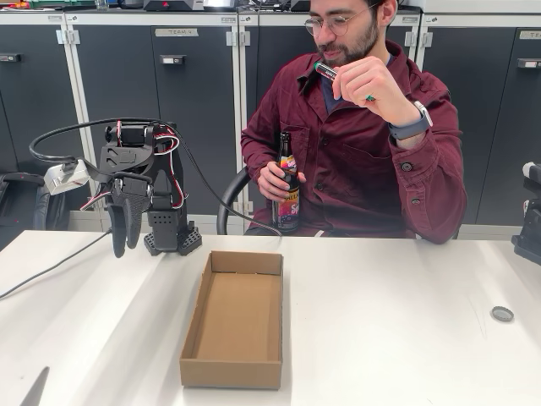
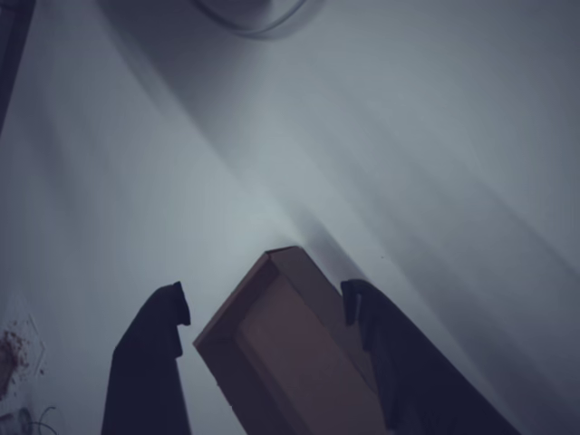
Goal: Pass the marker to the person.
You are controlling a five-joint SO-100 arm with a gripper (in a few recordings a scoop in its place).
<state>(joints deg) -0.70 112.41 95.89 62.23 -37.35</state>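
Observation:
The marker, a dark barrel with a green tip, is held in the raised hand of the person seated behind the table, close to his chin. My gripper hangs at the far left, pointing down over the table, well away from him. In the wrist view the gripper is open, with nothing between its fingers and only a corner of the cardboard box seen beyond them.
An open, shallow cardboard box lies in the middle of the white table. The person's other hand grips a brown glass bottle at the table's far edge. A small round cap lies at the right.

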